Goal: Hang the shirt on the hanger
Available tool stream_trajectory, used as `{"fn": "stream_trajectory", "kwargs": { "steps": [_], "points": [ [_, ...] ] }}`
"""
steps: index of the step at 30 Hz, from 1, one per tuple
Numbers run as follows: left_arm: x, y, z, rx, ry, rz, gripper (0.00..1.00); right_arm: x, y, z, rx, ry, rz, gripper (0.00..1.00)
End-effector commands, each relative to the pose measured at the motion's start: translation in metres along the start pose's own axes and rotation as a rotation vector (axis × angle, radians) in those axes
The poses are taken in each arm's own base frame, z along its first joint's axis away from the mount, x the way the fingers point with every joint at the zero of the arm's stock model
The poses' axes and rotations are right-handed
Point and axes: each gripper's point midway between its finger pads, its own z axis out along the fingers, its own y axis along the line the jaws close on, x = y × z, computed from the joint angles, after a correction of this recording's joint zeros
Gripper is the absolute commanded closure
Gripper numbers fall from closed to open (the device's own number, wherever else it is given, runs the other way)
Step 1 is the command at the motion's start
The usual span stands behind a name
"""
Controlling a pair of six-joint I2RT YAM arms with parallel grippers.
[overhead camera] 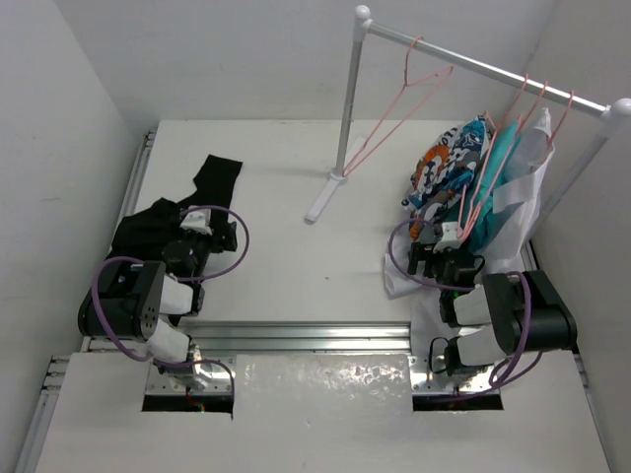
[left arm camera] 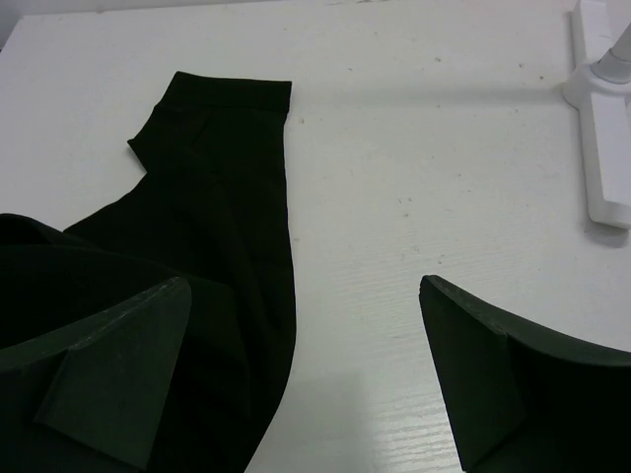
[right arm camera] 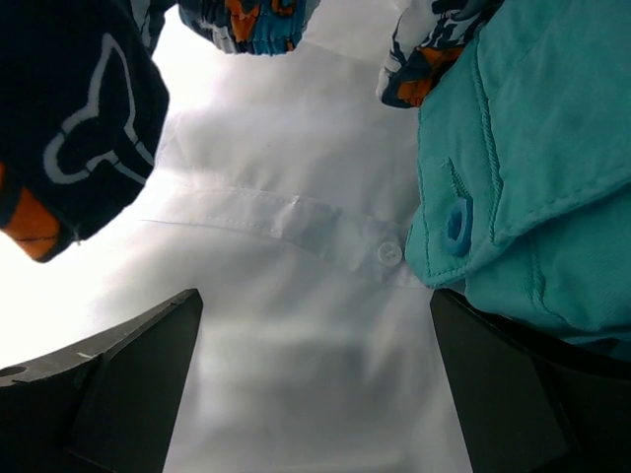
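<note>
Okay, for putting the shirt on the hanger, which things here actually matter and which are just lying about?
For the job:
- black shirt, crumpled at left
- empty pink hanger, hooked on the white rack

Just there:
- blue-orange patterned garment
- teal garment
- white garment
All three hang at the rack's right end.

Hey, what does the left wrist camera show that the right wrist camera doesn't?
Only the left wrist view: the black shirt lying on the white table, and the rack's white foot. Only the right wrist view: a white garment with a button, a teal garment and blue-orange patterned cloth. Both: an open, empty gripper, the left gripper and the right gripper.
</note>
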Motion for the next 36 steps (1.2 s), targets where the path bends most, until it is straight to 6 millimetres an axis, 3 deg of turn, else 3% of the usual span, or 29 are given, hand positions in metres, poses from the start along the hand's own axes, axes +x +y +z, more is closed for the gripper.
{"fn": "stream_trajectory", "kwargs": {
  "steps": [1, 4, 5, 6, 7, 8, 10, 11, 12, 13, 14, 15, 17, 21, 23, 24, 25, 32, 34, 35, 36],
  "points": [
    [-0.019, -0.001, 0.006, 0.0, -0.068, 0.0, 0.0, -0.023, -0.002, 0.001, 0.009, -0.089, 0.009, 0.01],
    [-0.02, -0.003, 0.006, 0.015, -0.071, 0.008, 0.01, -0.029, -0.016, -0.015, 0.094, -0.152, 0.038, 0.01],
    [-0.041, -0.01, 0.013, 0.068, -0.106, 0.027, 0.03, -0.029, -0.021, -0.02, 0.123, -0.165, 0.063, 0.01],
    [-0.015, -0.015, 0.013, 0.099, 0.053, 0.006, 0.06, -0.036, -0.026, -0.025, 0.152, -0.207, 0.074, 0.01],
    [-0.027, -0.019, 0.019, 0.128, 0.081, 0.001, 0.07, -0.037, -0.025, -0.03, 0.15, -0.224, 0.08, 0.01],
    [-0.059, -0.027, 0.025, 0.174, 0.099, -0.001, 0.07, -0.04, -0.022, -0.037, 0.131, -0.254, 0.071, 0.01],
    [-0.078, -0.031, 0.024, 0.225, 0.152, 0.084, 0.07, -0.038, -0.016, -0.041, 0.092, -0.262, 0.039, 0.01],
    [-0.113, -0.026, 0.031, 0.211, 0.135, 0.129, 0.08, -0.046, -0.012, -0.044, 0.071, -0.293, 0.031, 0.01],
    [-0.109, -0.02, 0.029, 0.194, 0.2, 0.155, 0.1, -0.036, -0.009, -0.043, 0.059, -0.254, 0.028, 0.01],
    [-0.085, -0.011, 0.015, 0.186, 0.34, 0.227, 0.12, -0.039, -0.008, -0.042, 0.052, -0.25, 0.035, 0.01],
    [-0.083, 0.007, 0.008, 0.118, 0.394, 0.285, 0.13, -0.048, -0.006, -0.043, 0.047, -0.277, 0.07, 0.01],
    [-0.066, 0.017, -0.005, 0.094, 0.481, 0.321, 0.13, -0.035, -0.005, -0.041, 0.043, -0.214, 0.083, 0.01],
    [-0.054, 0.049, -0.026, -0.016, 0.549, 0.408, 0.13, -0.046, -0.001, -0.039, 0.026, -0.223, 0.125, 0.01],
    [-0.045, 0.094, -0.05, -0.13, 0.642, 0.414, 0.06, -0.062, 0.003, -0.039, 0.005, -0.217, 0.169, 0.01],
    [-0.042, 0.125, -0.058, -0.21, 0.669, 0.389, 0.05, -0.049, 0.003, -0.041, 0.012, -0.153, 0.186, 0.01],
    [-0.035, 0.14, -0.06, -0.258, 0.702, 0.389, 0.05, -0.066, 0.004, -0.04, 0.007, -0.177, 0.21, 0.01],
    [-0.034, 0.158, -0.065, -0.33, 0.714, 0.397, 0.05, -0.066, 0.005, -0.041, 0.005, -0.171, 0.222, 0.01],
    [0.018, 0.174, -0.07, -0.35, 0.812, 0.465, 0.06, -0.052, 0.028, -0.051, -0.077, -0.055, 0.401, 0.01],
    [0.019, 0.182, -0.065, -0.383, 0.79, 0.487, 0.09, -0.048, 0.035, -0.055, -0.11, -0.014, 0.418, 0.01],
    [0.026, 0.182, -0.065, -0.378, 0.804, 0.488, 0.13, -0.055, 0.042, -0.057, -0.144, -0.007, 0.438, 0.01],
    [0.028, 0.183, -0.063, -0.378, 0.803, 0.489, 0.27, -0.055, 0.046, -0.058, -0.162, 0.013, 0.451, 0.01]
  ]
}}
